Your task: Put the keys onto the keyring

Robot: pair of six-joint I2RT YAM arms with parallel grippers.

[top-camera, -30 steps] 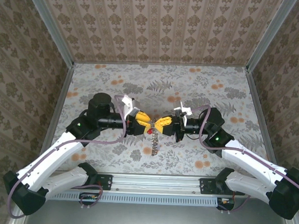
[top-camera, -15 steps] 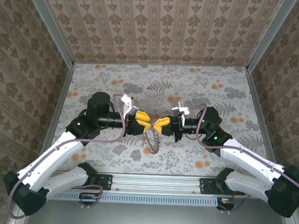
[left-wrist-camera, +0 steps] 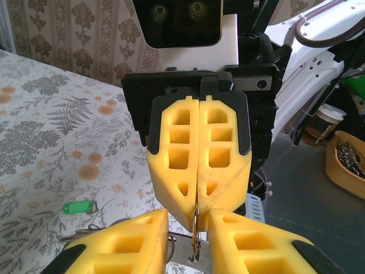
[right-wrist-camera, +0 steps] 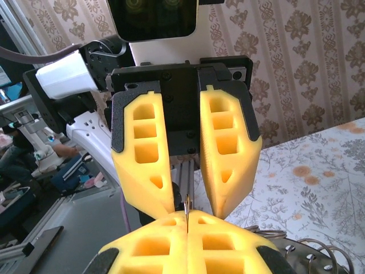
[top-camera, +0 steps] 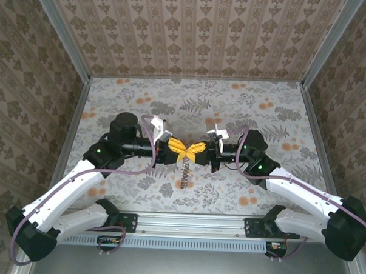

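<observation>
Swung round since half a second ago, from a tilted hoop to edge-on: large brownish-grey studded metal keyring [top-camera: 185,172], long axis now straight down. Hanging mid-table under the meeting yellow fingertips. Right gripper [top-camera: 191,152] clamped tight on its thin top edge. Left gripper [top-camera: 182,151] spread apart, one finger either side. Green-tagged key [left-wrist-camera: 77,206] flat on the flowered tablecloth [top-camera: 142,105], apart from the hoop.
</observation>
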